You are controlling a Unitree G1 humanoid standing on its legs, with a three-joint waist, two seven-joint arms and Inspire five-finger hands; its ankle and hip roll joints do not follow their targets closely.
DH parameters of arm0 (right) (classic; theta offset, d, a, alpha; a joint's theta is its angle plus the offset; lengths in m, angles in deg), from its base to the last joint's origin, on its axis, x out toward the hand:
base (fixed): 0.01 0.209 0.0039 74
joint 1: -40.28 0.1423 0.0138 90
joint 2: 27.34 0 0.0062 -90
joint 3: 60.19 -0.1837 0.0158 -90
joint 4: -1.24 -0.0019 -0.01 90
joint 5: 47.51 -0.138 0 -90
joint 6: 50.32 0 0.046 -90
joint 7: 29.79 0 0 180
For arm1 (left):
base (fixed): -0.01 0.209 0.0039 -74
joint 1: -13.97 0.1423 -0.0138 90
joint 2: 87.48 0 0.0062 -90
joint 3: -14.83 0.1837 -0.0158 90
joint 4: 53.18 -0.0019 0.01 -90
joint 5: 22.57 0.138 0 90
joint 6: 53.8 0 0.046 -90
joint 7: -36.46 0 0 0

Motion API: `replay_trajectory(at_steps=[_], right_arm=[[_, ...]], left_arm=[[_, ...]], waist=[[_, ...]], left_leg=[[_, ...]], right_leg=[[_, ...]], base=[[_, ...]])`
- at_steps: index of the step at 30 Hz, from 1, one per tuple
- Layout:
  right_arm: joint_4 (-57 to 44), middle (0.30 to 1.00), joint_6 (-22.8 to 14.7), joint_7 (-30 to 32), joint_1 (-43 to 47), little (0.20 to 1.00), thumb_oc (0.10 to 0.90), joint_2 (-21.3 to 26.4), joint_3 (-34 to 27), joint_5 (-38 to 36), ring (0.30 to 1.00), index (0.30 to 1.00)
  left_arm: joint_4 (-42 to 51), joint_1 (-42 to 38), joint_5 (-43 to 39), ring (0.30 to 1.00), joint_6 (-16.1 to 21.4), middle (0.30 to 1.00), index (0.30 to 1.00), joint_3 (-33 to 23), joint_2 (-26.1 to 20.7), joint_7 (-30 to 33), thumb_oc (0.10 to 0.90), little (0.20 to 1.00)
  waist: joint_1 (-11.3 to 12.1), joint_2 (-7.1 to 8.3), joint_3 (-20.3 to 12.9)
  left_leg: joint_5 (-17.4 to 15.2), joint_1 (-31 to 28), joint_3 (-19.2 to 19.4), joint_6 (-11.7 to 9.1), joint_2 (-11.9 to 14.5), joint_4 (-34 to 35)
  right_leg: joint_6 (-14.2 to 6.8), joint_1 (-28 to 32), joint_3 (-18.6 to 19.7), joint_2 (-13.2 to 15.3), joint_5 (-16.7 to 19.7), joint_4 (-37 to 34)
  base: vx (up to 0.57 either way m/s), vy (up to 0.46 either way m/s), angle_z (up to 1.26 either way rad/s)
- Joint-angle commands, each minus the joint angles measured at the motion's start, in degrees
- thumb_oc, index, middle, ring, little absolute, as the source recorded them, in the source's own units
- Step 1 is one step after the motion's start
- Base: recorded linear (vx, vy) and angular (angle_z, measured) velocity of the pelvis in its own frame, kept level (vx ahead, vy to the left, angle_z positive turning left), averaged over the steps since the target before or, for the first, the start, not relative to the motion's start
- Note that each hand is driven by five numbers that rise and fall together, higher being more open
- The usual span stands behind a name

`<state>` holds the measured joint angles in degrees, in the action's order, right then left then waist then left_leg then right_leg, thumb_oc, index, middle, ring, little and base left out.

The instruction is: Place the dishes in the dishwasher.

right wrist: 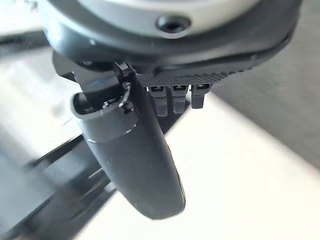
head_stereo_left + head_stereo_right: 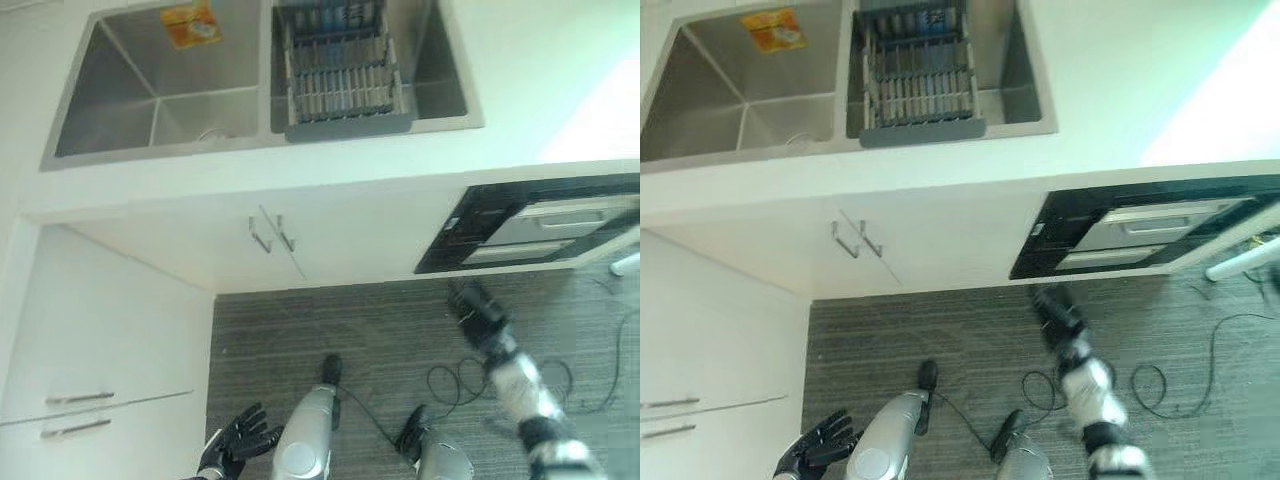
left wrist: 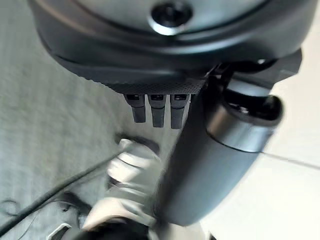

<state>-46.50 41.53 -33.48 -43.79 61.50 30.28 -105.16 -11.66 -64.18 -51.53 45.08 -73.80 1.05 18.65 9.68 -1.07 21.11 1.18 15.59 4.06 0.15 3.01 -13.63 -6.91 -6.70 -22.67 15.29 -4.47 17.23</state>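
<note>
The left robot hand (image 2: 238, 440) hangs low beside the white cabinet (image 2: 100, 350), above the grey carpet floor (image 2: 400, 330), with its fingers spread and relaxed and nothing in its grasp. The right robot hand (image 2: 478, 308) reaches forward toward the dishwasher (image 2: 530, 225), whose dark front is built in under the bench (image 2: 520, 60) just ahead of it. In the right wrist view the thumb extends well past the fingers, which hold nothing, with the dark dishwasher edge beyond them. The dish rack (image 2: 342, 75) sits in the right-hand basin of the double sink (image 2: 130, 100), well beyond both robot hands; whether anything stands in it cannot be made out. An orange sponge packet (image 2: 190, 24) lies at the far wall of the left-hand basin. Two cabinet handles (image 2: 270, 235) are mounted under the sink, between the robot hands and farther forward.
</note>
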Motion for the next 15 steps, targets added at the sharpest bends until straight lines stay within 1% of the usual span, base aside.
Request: replay_trajectory(at_steps=[1,2,3,4,5,6,8,11,12,13,15], right_arm=[[4.7,0.900,-5.2,-2.5,9.0,0.900,0.800,7.9,-4.0,7.4,0.900,0.900],[8.2,0.900,-5.4,-3.5,8.1,0.900,0.800,7.9,-3.3,12.1,0.900,0.900],[11.2,0.900,-5.8,-4.5,7.5,0.900,0.800,7.7,-2.3,13.9,0.900,0.900],[15.4,0.900,-6.1,-4.9,6.8,0.900,0.800,7.3,-0.6,18.3,0.900,0.900],[19.3,0.900,-6.8,-5.2,5.5,0.900,0.800,5.9,0.7,20.9,0.900,0.900],[22.8,0.900,-9.1,-3.8,3.5,0.900,0.800,3.1,2.4,25.8,0.900,0.900],[24.3,0.900,-9.6,-0.8,1.3,0.900,0.800,1.4,3.4,31.6,0.900,0.900],[25.3,0.900,-10.0,1.8,-0.7,0.900,0.800,0.5,3.8,37.0,0.900,0.900],[26.0,0.900,-9.9,3.1,-1.6,0.900,0.800,0.5,3.9,38.9,0.900,0.900],[26.6,0.900,-9.1,3.7,-2.2,0.900,0.800,0.4,3.9,39.4,0.900,0.900],[27.3,0.900,-8.6,3.6,-2.8,0.900,0.800,0.3,3.5,40.7,0.900,0.900]], left_arm=[[0.2,3.4,-1.9,0.900,-1.1,0.900,0.900,3.0,-1.8,-4.9,0.800,0.900],[-0.6,2.0,-2.2,0.900,-1.9,0.900,0.900,3.4,-2.0,-4.2,0.800,0.900],[-2.1,0.4,-2.1,0.900,-2.8,0.900,0.900,3.7,-2.1,-2.9,0.800,0.900],[-5.1,-2.4,-2.4,0.900,-3.3,0.900,0.900,3.9,-1.8,-1.5,0.800,0.900],[-8.3,-4.5,-3.0,0.900,-3.3,0.900,0.900,3.0,-1.2,-0.1,0.800,0.900],[-12.3,-6.3,-2.0,0.900,-2.5,0.900,0.900,1.5,-0.1,1.6,0.800,0.900],[-15.1,-8.3,0.3,0.900,-1.9,0.900,0.900,0.2,0.7,3.8,0.800,0.900],[-16.4,-9.3,1.3,0.900,-1.4,0.900,0.900,-0.4,1.4,5.3,0.800,0.900],[-17.0,-9.5,2.7,0.900,-1.1,0.900,0.900,-0.6,1.5,6.6,0.800,0.900],[-17.9,-9.9,2.5,0.900,-1.2,0.900,0.900,-0.7,1.6,7.8,0.800,0.900],[-18.7,-10.0,1.5,0.900,-1.2,0.900,0.900,-1.7,1.7,7.8,0.800,0.900]], waist=[[0.8,-0.41,-4.0],[0.0,-0.09,-5.1],[-0.7,0.18,-6.1],[-1.6,0.58,-7.7],[-2.2,0.89,-9.3],[-2.6,1.32,-11.0],[-3.7,1.66,-13.1],[-4.7,1.54,-14.4],[-5.1,1.37,-14.9],[-5.5,1.31,-15.3],[-5.8,1.25,-15.6]], left_leg=[[-10.9,-4.1,2.6,-3.6,3.8,-3.6],[-11.1,-4.9,3.3,-3.6,4.2,-3.6],[-11.1,-5.6,3.6,-3.6,4.4,-3.6],[-11.3,-6.7,3.9,-3.6,4.6,-3.6],[-11.8,-8.1,4.2,-3.5,4.5,-3.6],[-12.3,-9.4,4.3,-3.5,4.5,-3.6],[-12.9,-10.5,4.4,-3.5,4.3,-3.6],[-13.5,-11.6,4.6,-3.4,4.2,-3.6],[-13.8,-12.1,4.8,-3.4,4.2,-3.6],[-14.0,-12.4,5.0,-3.4,4.2,-3.6],[-14.2,-12.6,5.1,-3.3,4.2,-3.6]], right_leg=[[-1.2,0.7,1.8,-2.2,-3.5,0.0],[-1.0,1.4,2.0,-2.4,-3.7,0.0],[-0.8,1.8,2.3,-2.6,-3.9,0.0],[-0.7,2.5,2.6,-2.8,-4.2,0.0],[-0.4,3.6,3.0,-3.1,-4.8,0.0],[-0.1,4.9,3.3,-3.2,-5.4,0.0],[0.1,5.7,3.3,-3.4,-6.0,0.0],[0.1,6.3,3.6,-3.5,-6.4,0.0],[0.1,6.6,3.7,-3.4,-6.5,0.0],[0.0,6.7,3.8,-3.4,-6.5,0.0],[0.0,6.8,3.8,-3.4,-6.6,0.0]], base=[[-0.02,0.047,-0.10],[0.02,0.073,-0.26],[0.01,0.095,-0.32],[0.01,0.097,-0.35],[0.00,0.085,-0.41],[0.00,0.052,-0.31],[-0.01,0.024,-0.19],[-0.01,0.030,-0.05],[-0.01,0.035,0.06],[-0.01,0.029,0.16],[0.00,0.013,0.18]])
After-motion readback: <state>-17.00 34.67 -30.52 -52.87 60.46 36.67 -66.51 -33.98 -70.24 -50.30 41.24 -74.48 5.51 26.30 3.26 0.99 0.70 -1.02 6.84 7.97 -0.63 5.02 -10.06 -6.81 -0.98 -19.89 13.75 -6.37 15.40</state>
